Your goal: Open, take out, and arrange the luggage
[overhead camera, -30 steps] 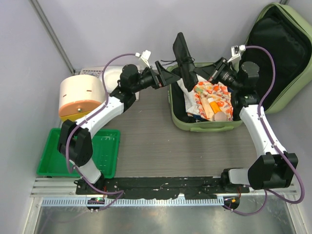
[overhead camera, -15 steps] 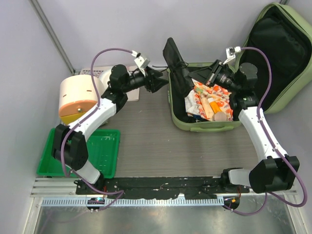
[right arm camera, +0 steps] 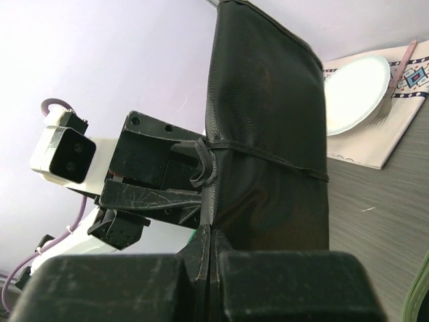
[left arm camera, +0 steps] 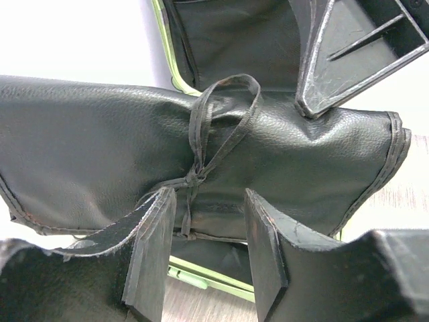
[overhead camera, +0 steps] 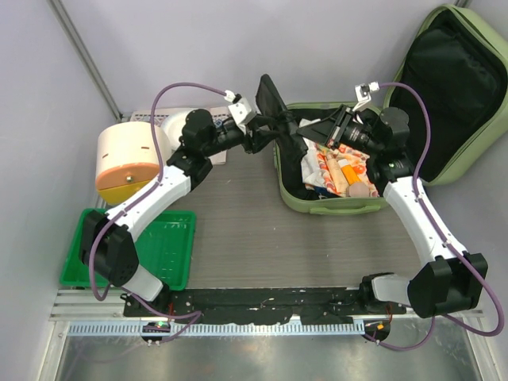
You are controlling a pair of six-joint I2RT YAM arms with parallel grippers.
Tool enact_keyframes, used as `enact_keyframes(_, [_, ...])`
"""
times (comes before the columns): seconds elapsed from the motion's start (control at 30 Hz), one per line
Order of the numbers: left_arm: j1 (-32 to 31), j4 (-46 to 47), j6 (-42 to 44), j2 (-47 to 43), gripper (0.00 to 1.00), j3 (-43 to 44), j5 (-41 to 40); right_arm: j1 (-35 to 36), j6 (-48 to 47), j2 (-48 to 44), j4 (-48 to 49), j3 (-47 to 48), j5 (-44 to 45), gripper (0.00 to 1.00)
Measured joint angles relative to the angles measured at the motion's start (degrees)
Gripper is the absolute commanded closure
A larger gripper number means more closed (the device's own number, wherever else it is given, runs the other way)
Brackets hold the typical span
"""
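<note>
Overall, the luggage [overhead camera: 337, 206] sits open at the far right of the tabletop [overhead camera: 238, 238]. Its lid [overhead camera: 452, 79] stands tilted back against the right wall, black lining showing. An orange patterned cloth [overhead camera: 349, 159] and small packets fill the base; any print on them is too small to read.

Left side, top view only: a cream-and-orange round container [overhead camera: 131, 155] at the far left, with a flat green tray [overhead camera: 178, 238] nearer the arm bases.

Between the arms, at the luggage's far left corner and above its rim, a black leather pouch [overhead camera: 272, 99] hangs upright. No stamp or label shows on either face.

- Right wrist view: the right claw [right arm camera: 208, 258] is pinched tight on the pouch's lower edge, with no gap between its jaws. The left claw [right arm camera: 161, 181] lies against the pouch's side at the tie cord [right arm camera: 268, 157]. A white plate [right arm camera: 352, 94] on a patterned mat [right arm camera: 395, 114] lies behind.
- Left wrist view: the left claw [left arm camera: 209, 198] stands partly spread, jaws apart. The pouch [left arm camera: 100, 147] lies broadside across the tips, and the knotted cord [left arm camera: 221, 121] falls into the gap. Cannot tell whether anything is gripped; a leather flap rests against the left-hand finger [left arm camera: 151, 255]. The right claw [left arm camera: 362, 47] shows at the upper right.
- Top view: the left claw [overhead camera: 264, 131] and right claw [overhead camera: 305, 128] face each other, pouch between.
</note>
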Motion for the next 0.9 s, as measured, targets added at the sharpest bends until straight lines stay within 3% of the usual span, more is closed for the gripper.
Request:
enact_keyframes(0.73, [-1.1, -0.2, 2.9, 0.5, 0.64, -0.8, -2.7, 0.5, 1.9, 0.0, 1.3, 0.0, -1.0, 0.99])
enact_keyframes(0.9, [-1.1, -0.2, 3.0, 1.2, 0.74, -0.8, -2.6, 0.9, 2.3, 0.0, 1.9, 0.0, -1.3, 0.99])
